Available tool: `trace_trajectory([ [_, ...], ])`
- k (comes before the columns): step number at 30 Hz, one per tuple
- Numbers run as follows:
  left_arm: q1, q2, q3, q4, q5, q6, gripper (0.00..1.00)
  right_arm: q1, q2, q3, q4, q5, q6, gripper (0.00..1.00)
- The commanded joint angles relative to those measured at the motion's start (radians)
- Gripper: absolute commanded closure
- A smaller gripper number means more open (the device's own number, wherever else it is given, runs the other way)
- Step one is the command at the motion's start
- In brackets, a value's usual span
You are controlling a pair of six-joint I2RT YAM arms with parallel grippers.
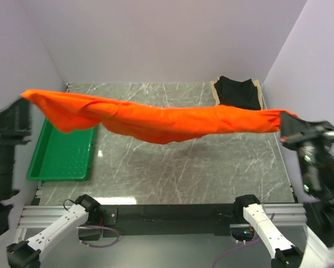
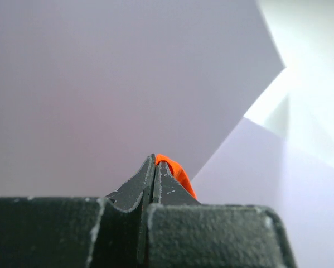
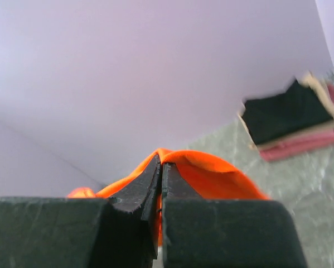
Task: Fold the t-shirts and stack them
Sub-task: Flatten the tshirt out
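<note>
The bright orange t-shirt (image 1: 155, 120) hangs stretched in the air above the table, sagging in the middle. My left gripper (image 1: 23, 96) is shut on its left end, high at the far left; the left wrist view shows orange cloth (image 2: 175, 170) pinched at the closed fingertips (image 2: 154, 162). My right gripper (image 1: 285, 125) is shut on its right end at the far right; the right wrist view shows orange cloth (image 3: 211, 173) draped over the closed tips (image 3: 161, 162). A stack of folded shirts, black on top (image 1: 238, 92) over beige and pink (image 3: 300, 142), lies at the back right.
A green plastic tray (image 1: 63, 156) lies on the left of the marble table (image 1: 200, 173), partly under the hanging shirt. White walls enclose the table at the back and sides. The arm bases stand at the near edge.
</note>
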Motion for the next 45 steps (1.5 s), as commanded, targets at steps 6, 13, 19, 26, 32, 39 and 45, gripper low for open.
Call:
trace_trajectory([
  [6, 0.0, 0.059, 0.199, -0.073, 0.059, 0.016, 0.99, 0.002, 0.063, 0.324, -0.116, -0.034, -0.069, 1.0],
  [13, 0.0, 0.24, 0.089, -0.113, -0.332, -0.024, 0.99, 0.004, 0.238, 0.213, -0.05, -0.013, -0.081, 1.0],
  [19, 0.241, 0.53, -0.136, -0.213, -0.276, -0.203, 0.99, -0.01, 0.507, 0.001, 0.199, -0.054, -0.116, 1.0],
  [26, 0.347, 0.759, -0.277, -0.182, -0.089, -0.311, 0.01, -0.012, 0.92, -0.029, 0.357, -0.108, -0.182, 0.09],
  [32, 0.299, 0.753, -0.329, -0.066, -0.008, -0.253, 0.01, -0.004, 0.846, -0.186, 0.364, -0.073, -0.133, 0.07],
  [39, 0.23, 0.956, -0.242, 0.051, 0.126, -0.162, 0.01, 0.079, 0.693, -0.53, 0.407, -0.139, -0.031, 0.06],
  [45, 0.186, 1.236, -0.066, -0.097, 0.183, -0.162, 0.01, 0.264, 0.734, -0.581, 0.424, -0.145, -0.015, 0.06],
])
